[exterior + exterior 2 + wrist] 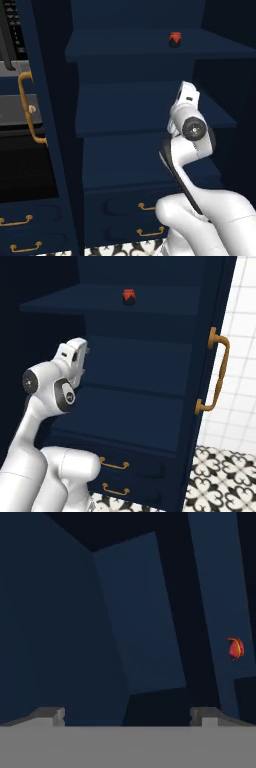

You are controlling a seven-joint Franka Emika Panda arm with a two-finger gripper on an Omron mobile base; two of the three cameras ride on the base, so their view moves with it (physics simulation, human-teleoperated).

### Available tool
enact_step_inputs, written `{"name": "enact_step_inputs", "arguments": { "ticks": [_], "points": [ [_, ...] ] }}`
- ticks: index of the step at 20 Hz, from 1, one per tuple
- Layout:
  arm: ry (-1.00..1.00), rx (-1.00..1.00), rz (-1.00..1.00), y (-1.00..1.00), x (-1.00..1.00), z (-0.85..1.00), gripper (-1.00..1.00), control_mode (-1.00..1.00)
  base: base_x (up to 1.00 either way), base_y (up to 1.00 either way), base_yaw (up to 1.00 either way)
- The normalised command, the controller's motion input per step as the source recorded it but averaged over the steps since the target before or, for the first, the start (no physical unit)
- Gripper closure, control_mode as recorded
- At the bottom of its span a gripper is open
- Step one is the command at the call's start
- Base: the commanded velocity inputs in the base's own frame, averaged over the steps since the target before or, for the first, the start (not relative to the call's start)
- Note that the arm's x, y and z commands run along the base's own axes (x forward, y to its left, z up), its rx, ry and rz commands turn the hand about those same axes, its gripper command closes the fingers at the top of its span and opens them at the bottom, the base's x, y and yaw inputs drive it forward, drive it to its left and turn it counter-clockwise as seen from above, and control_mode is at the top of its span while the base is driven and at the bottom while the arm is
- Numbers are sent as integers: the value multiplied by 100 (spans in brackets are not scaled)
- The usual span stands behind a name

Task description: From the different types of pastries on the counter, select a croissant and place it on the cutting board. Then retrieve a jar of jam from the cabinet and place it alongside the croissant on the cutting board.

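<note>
We take this for a home kitchen: a tall navy cabinet (150,366) with brass handles (217,376), drawers (130,215) below, patterned floor tiles (220,481), and white wall tiles (242,331).

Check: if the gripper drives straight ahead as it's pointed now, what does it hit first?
Probably the cabinet interior, a navy panel dead ahead between the open fingertips. The jar of jam sits well off to the side of that line, so it would be missed. Depth is unclear.
</note>
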Motion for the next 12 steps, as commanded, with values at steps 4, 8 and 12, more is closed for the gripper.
{"name": "enact_step_inputs", "arguments": {
  "ticks": [4, 8, 12],
  "points": [
    [-35, -6, 0, 5, -27, 96, -100, -100, 0, 0, 0],
    [-32, -6, 0, 22, -35, 87, -100, -100, 0, 0, 0],
    [-29, -4, 0, 15, -55, 56, -100, -100, 0, 0, 0]
  ]
}}
